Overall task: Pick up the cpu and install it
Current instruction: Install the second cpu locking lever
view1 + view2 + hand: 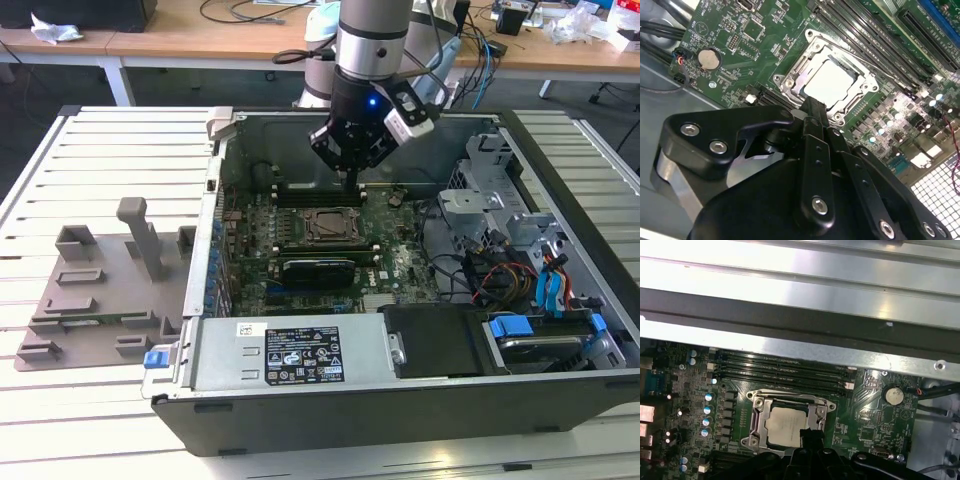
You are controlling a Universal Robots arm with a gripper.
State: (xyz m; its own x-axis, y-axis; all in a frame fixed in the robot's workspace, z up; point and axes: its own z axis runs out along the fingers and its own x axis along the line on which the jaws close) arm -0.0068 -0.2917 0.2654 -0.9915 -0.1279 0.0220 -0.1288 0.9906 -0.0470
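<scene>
Nearest the lens in the second wrist view, black gripper (812, 107) linkage, fingers drawn close together, nothing visibly pinched, tip just above the socket frame's (790, 82) near edge. Beyond the tip, the cpu (832, 80), silvery top up, lying flat inside the socket frame, apparently already seated. In the exterior view, left to right: grey parts fixture (100, 290) on the slatted table (60, 180), then the open computer case (420, 400) with the gripper poised over the motherboard (400, 255), drive bays at far right. To finish well, judged: keep the tip vertical and clear of the chip's top, avoid side loads on the frame, confirm the chip lies level.
</scene>
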